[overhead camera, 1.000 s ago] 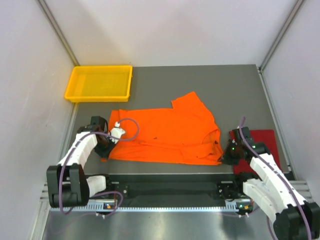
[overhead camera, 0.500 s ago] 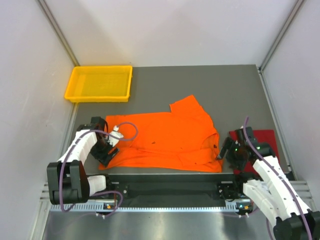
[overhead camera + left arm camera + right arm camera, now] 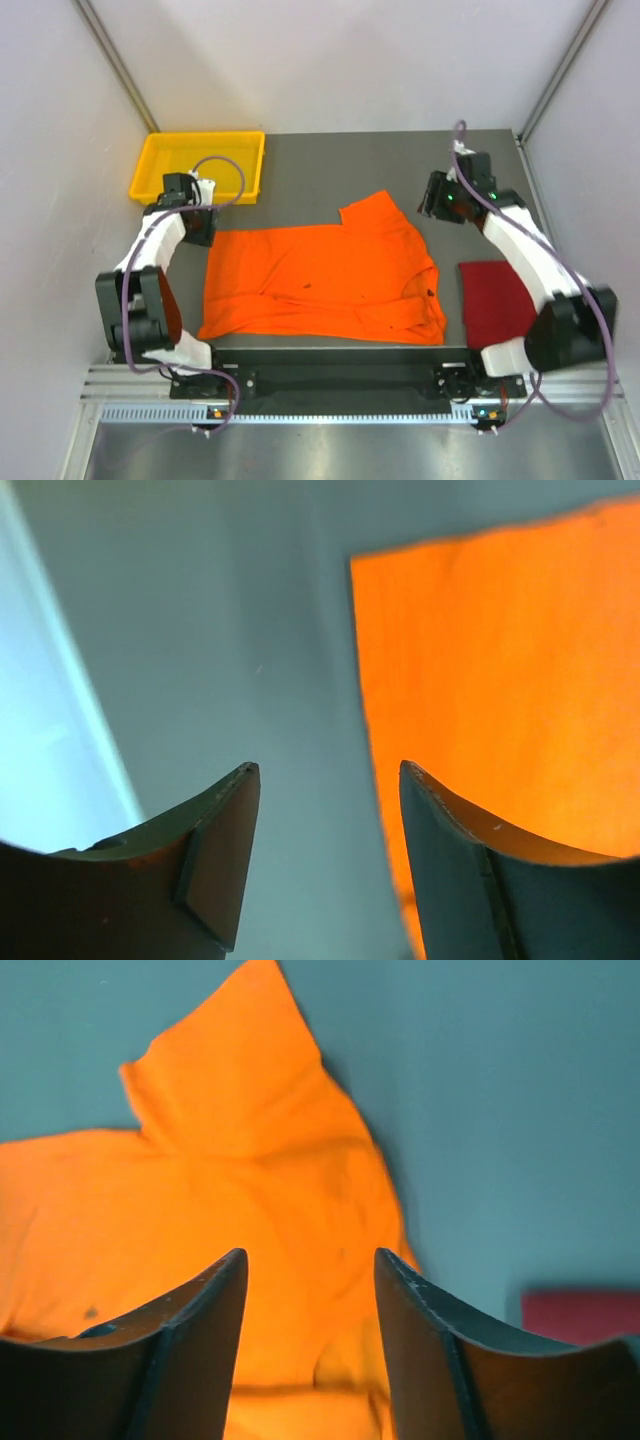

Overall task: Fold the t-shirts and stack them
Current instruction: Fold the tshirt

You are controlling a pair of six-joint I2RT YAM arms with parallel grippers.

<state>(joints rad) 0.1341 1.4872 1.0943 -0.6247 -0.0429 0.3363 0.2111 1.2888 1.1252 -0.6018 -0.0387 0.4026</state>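
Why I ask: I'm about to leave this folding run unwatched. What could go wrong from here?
The open left gripper straddles the edge of the orange t-shirt, half over the table; closing there might miss the cloth. That shirt is rumpled at its right end, so a fold may come out uneven.

Item count, overhead and wrist views.

Shirts: 2, namely 1 orange shirt (image 3: 320, 280) and 1 dark red shirt (image 3: 495, 300). Trays: 1 yellow tray (image 3: 190, 137). Tables: 1 grey table (image 3: 330, 165). Arms: 2, the left arm (image 3: 150, 250) and the right arm (image 3: 525, 245). Grippers: 2, the left gripper (image 3: 325, 770) and the right gripper (image 3: 310, 1255), with 2 fingers (image 3: 215, 850) each, 4 in all. Purple cables (image 3: 225, 160): 2, one per arm. Dark specks (image 3: 307, 285) on the orange shirt: a few, too small for a firm count.
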